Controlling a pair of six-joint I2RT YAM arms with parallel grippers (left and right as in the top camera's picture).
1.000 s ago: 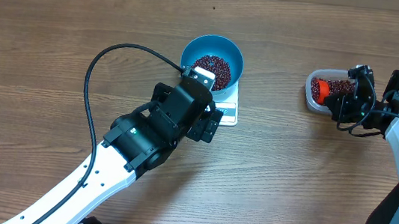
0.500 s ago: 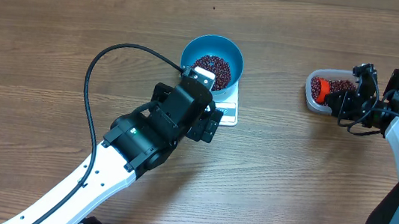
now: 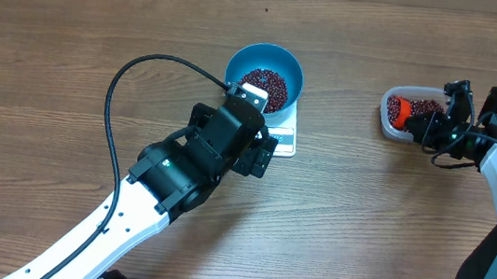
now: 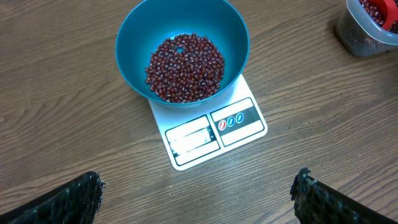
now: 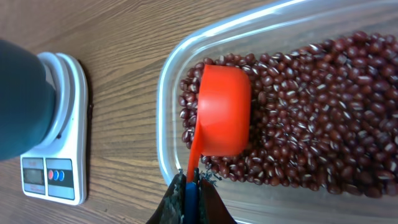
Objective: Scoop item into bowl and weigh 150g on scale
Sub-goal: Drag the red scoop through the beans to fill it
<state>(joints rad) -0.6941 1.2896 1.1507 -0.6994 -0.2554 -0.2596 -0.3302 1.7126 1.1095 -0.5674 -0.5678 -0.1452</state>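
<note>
I am seeing a clear tub (image 5: 166, 99) sitting on the wooden desk (image 3: 51, 61), with a red scoop (image 5: 222, 112) lying inside it.

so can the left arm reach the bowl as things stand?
Probably yes: the left gripper hangs open just short of the scale, and nothing stands between it and the bowl on top.

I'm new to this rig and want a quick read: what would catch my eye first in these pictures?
A blue bowl holding a heap of dark red beans sits on a white scale at mid-table. To the right, a red scoop lies in a clear tub of more beans, its handle pinched by the right gripper.
</note>
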